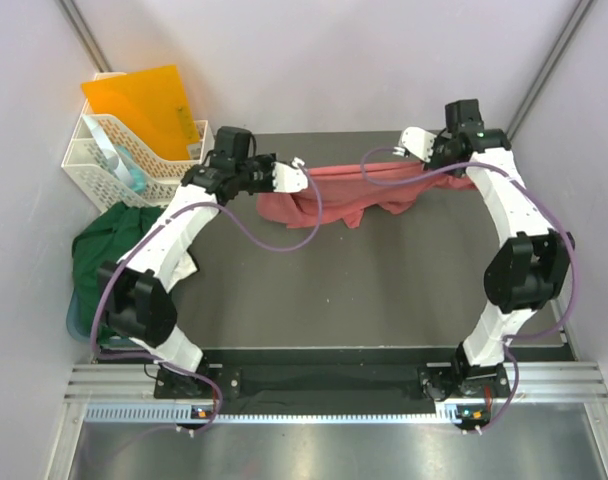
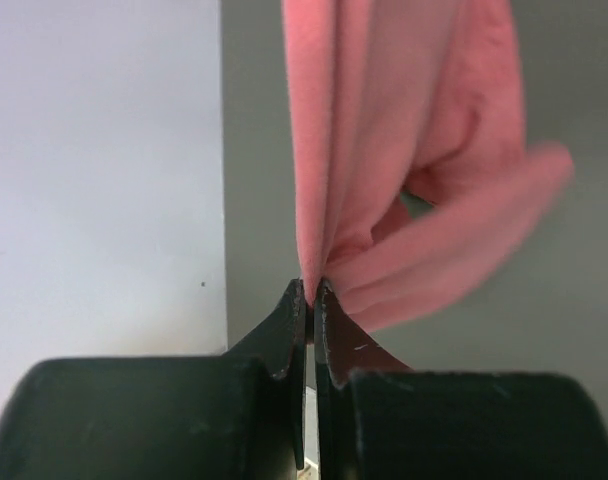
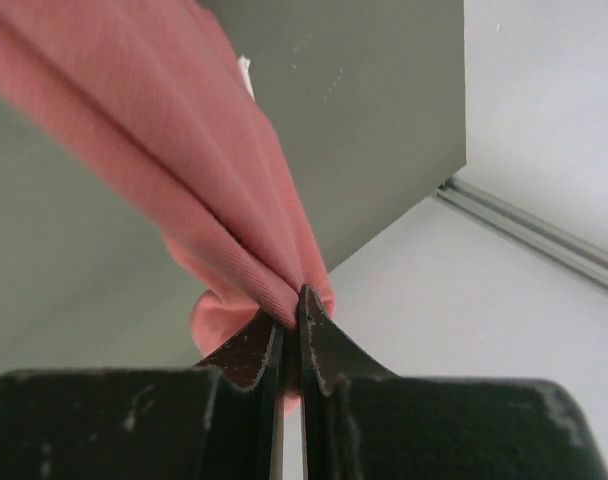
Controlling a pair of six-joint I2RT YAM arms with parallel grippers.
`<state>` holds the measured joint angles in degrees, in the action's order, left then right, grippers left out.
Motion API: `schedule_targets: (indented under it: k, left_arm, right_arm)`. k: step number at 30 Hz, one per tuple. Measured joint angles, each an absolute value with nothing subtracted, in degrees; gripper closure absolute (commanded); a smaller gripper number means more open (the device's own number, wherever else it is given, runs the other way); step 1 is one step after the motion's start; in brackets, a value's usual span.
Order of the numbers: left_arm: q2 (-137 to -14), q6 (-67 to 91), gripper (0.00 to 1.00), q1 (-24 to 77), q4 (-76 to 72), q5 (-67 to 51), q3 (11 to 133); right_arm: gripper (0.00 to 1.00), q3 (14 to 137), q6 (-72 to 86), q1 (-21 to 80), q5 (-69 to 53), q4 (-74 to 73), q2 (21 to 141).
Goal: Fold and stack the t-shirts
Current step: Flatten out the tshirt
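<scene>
The salmon-pink t-shirt (image 1: 329, 195) hangs stretched between my two grippers over the far part of the table, its lower folds sagging in the middle. My left gripper (image 1: 297, 164) is shut on its left end; in the left wrist view the pink cloth (image 2: 384, 150) runs up from the pinched jaws of that gripper (image 2: 312, 290). My right gripper (image 1: 412, 148) is shut on the right end, and the cloth (image 3: 174, 130) fans out from that gripper's tips (image 3: 292, 305). The dark green t-shirt (image 1: 114, 245) lies bunched at the table's left edge, under my left arm.
A white plastic basket (image 1: 104, 160) holding an orange folder (image 1: 144, 105) stands at the back left. Grey walls close in at the back and on both sides. Purple cables loop off both arms. A metal rail (image 1: 334, 385) runs along the near edge.
</scene>
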<state>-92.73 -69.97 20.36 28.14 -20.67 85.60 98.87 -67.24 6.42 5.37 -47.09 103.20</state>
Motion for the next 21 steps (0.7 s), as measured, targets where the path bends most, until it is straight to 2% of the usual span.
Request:
schedule_targets:
  k: [7, 13, 18, 21]
  left_arm:
    - [-85.2, -75.6, 1.0, 18.0, 41.6, -25.7, 86.5]
    - [-76.4, -79.2, 1.0, 16.8, 51.9, -27.3, 89.1]
    - [-70.0, -78.5, 1.0, 16.5, 55.1, -27.9, 92.7]
    - [-67.6, -77.9, 1.0, 16.5, 52.2, -28.3, 90.5]
  right_arm:
    - [1.0, 109.9, -70.3, 6.3, -3.0, -63.9, 96.9]
    - [1.0, 111.9, -70.8, 6.3, -8.6, -73.1, 87.7]
    - [1.0, 111.7, -70.2, 6.2, -11.4, -75.4, 80.1]
    - [1.0, 107.2, -69.6, 5.8, -11.9, -69.3, 76.7]
